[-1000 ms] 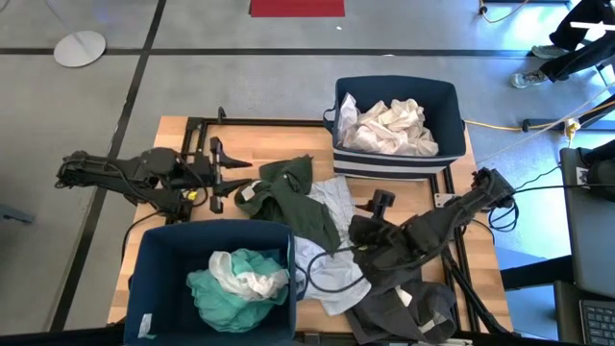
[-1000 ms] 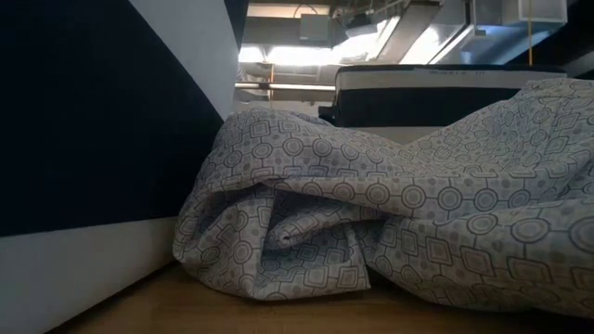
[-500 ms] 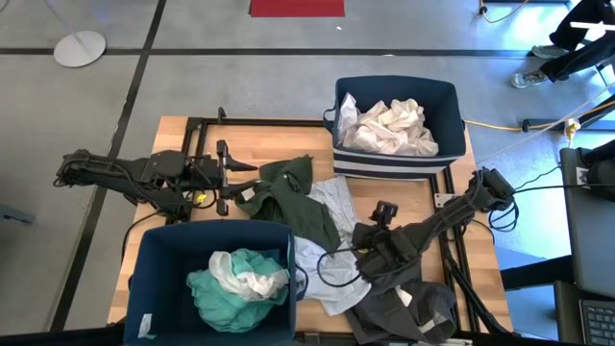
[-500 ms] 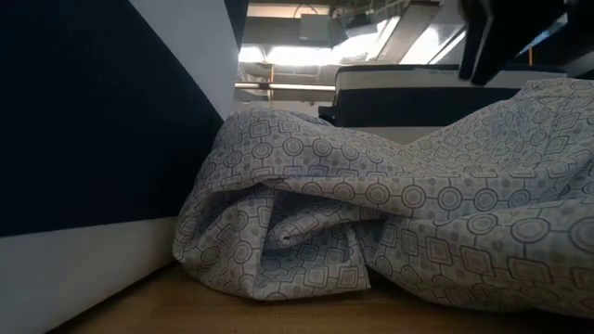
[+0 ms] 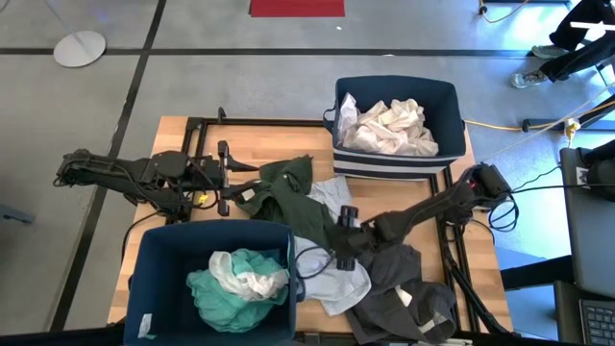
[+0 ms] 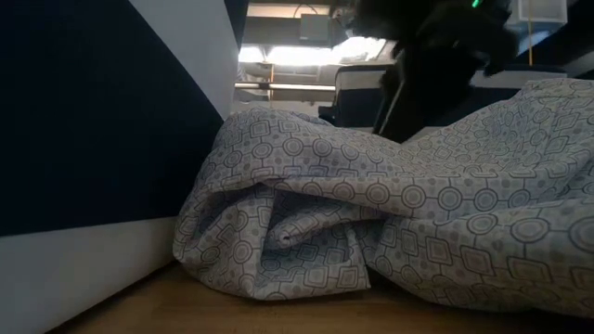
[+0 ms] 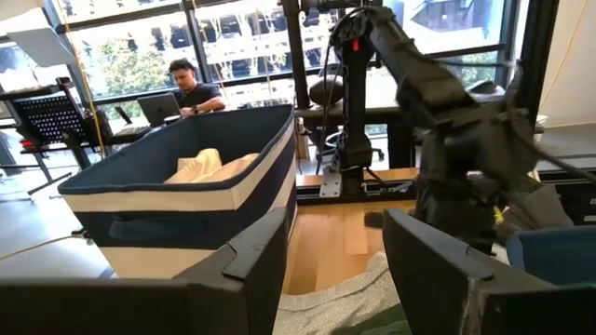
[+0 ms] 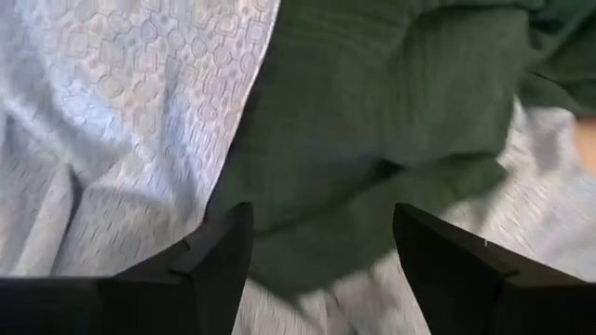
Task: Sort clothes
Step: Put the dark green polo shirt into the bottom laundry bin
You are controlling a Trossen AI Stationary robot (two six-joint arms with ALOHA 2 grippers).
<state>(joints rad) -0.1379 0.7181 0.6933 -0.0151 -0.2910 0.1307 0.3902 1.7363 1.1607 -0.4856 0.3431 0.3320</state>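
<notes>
Over mid-table, my right tool [image 5: 343,234] hangs wide open and empty above the dark olive green garment [image 5: 300,197], which sprawls across the light patterned garment [image 5: 332,279] between the two navy bins [image 5: 397,91]. Olive piece looks soft, limp and light, likely to drape and drag its neighbour; best pinched at a raised fold. Its long axis runs roughly far-left to near-right. My left tool [image 5: 223,178] waits open, empty, beside its far end.
</notes>
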